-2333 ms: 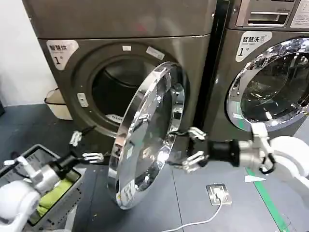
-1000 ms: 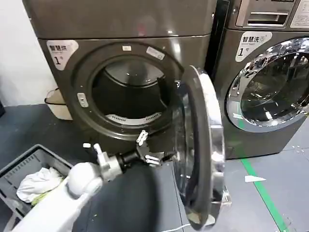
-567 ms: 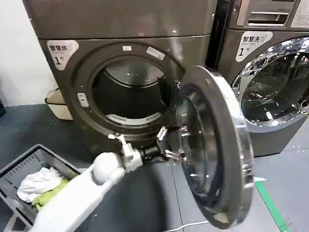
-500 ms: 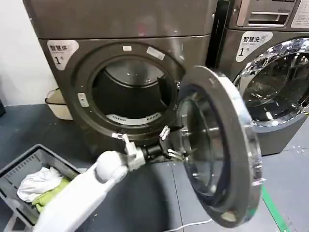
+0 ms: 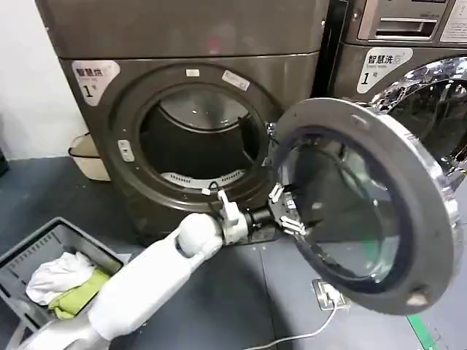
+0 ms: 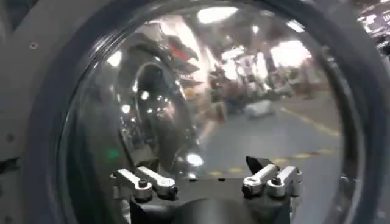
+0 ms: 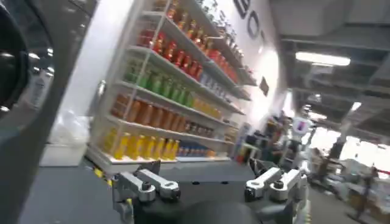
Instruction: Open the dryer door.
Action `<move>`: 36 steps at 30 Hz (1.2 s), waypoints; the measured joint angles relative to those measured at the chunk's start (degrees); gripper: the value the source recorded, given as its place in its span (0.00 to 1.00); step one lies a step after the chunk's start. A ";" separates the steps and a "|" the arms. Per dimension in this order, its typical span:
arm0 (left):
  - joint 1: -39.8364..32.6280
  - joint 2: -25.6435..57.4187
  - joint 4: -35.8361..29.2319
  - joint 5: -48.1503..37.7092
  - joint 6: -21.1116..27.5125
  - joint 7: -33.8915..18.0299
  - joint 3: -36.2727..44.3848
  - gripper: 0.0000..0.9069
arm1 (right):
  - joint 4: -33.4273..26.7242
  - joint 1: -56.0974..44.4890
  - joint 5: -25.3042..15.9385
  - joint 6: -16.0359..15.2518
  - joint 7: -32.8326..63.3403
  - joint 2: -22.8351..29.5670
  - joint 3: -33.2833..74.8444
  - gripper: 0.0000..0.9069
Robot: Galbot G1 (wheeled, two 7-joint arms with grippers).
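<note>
Dryer door (image 5: 365, 211) | heavy, rigid, slick chrome, push matte inner face | left gripper (image 5: 283, 210) spread, empty, against glass | right gripper (image 7: 207, 185) spread, away.

Your left arm (image 5: 139, 288) is a smooth, glossy white shell, thick and tube-shaped, ending in a rounded white ball joint (image 5: 198, 235). Past that joint you get a short white collar, then a black cylindrical wrist section (image 5: 257, 216). The left gripper (image 5: 282, 209) has pale silver-grey metal fingers (image 5: 276, 192), slim and made of jointed links. In your left wrist view the gripper's body is a dark, rounded black housing (image 6: 207, 210), and each finger link is a light grey bar with a dark round pivot screw. Your right gripper (image 7: 210, 185) is built the same way: black housing, light grey linked fingers (image 7: 149, 184), dark pivot screws at the joints.
</note>
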 joint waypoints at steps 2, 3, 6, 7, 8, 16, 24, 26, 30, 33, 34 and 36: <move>-0.80 -0.85 1.11 0.09 -0.07 -0.13 0.59 1.00 | 0.40 0.37 -1.48 -1.40 1.24 0.81 0.49 1.00; -1.12 -1.14 1.52 0.18 -0.14 -0.16 0.80 1.00 | 0.55 0.56 -2.46 -1.89 1.95 1.25 0.80 1.00; -2.18 -2.31 3.30 0.42 -0.32 -0.37 1.27 1.00 | 0.44 1.12 -5.90 -2.64 4.17 2.18 1.68 1.00; -2.43 -2.66 3.71 0.48 -0.35 -0.40 1.37 1.00 | 0.21 1.41 -7.19 -2.81 5.28 2.39 1.98 1.00; -2.68 -3.08 4.30 0.63 -0.38 -0.47 1.48 1.00 | 0.00 1.60 -8.14 -2.85 6.11 2.51 2.28 1.00; -3.73 -5.41 7.53 1.34 -0.43 -0.99 1.97 1.00 | -3.20 1.93 -15.26 -2.25 11.81 3.22 5.98 1.00; -4.51 -7.43 9.45 1.49 -0.62 -1.10 2.57 1.00 | -7.68 -0.46 -20.08 -0.22 12.46 1.85 11.09 1.00; -4.51 -7.60 9.40 1.48 -0.63 -1.10 2.58 1.00 | -8.25 -0.68 -20.09 -0.22 12.31 1.64 12.05 1.00; -3.99 -7.26 8.33 1.39 -0.44 -1.10 2.41 1.00 | -8.34 -0.67 -20.04 -0.36 11.93 1.58 12.79 1.00; -3.06 -6.29 6.81 1.24 0.35 -1.08 1.55 1.00 | -8.09 -0.61 -19.96 -0.40 11.61 1.61 12.85 1.00; -2.71 -5.83 5.91 1.23 0.65 -1.02 1.30 1.00 | -7.93 -0.61 -19.93 -0.51 11.42 1.59 12.85 1.00; -1.71 -4.66 3.73 1.33 1.03 -0.80 0.67 1.00 | -7.88 -0.48 -19.76 -0.73 11.28 1.37 12.85 1.00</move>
